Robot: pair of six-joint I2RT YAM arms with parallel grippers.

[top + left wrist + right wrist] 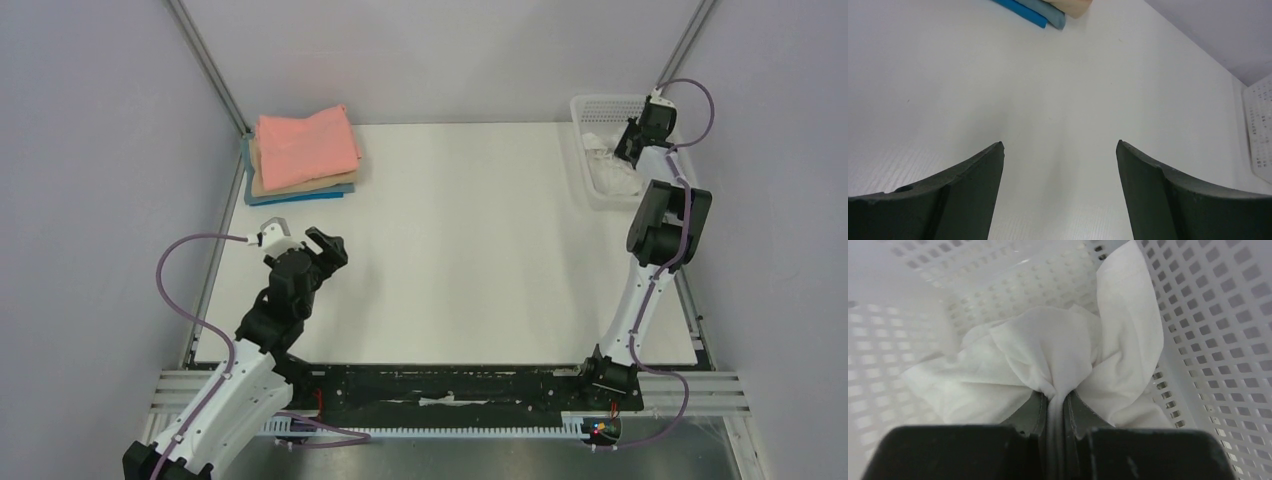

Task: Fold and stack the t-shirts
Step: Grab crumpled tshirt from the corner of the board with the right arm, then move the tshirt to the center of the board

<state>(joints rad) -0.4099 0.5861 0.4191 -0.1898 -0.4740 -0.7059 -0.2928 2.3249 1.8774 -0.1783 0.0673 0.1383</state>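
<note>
A folded stack sits at the back left of the table: a salmon-pink t-shirt [305, 147] on top, a tan one [300, 186] under it and a blue one [300, 197] at the bottom. The stack's blue edge [1028, 12] shows in the left wrist view. A crumpled white t-shirt [608, 165] lies in the white mesh basket [600, 105] at the back right. My right gripper [632, 140] is inside the basket, shut on a bunch of the white t-shirt [1048, 350]. My left gripper [325, 245] is open and empty above the table, in front of the stack.
The white table [460, 240] spans the middle. The basket's mesh walls [1218, 315] close in round the right gripper. A metal frame rail [450, 385] runs along the near edge between the arm bases.
</note>
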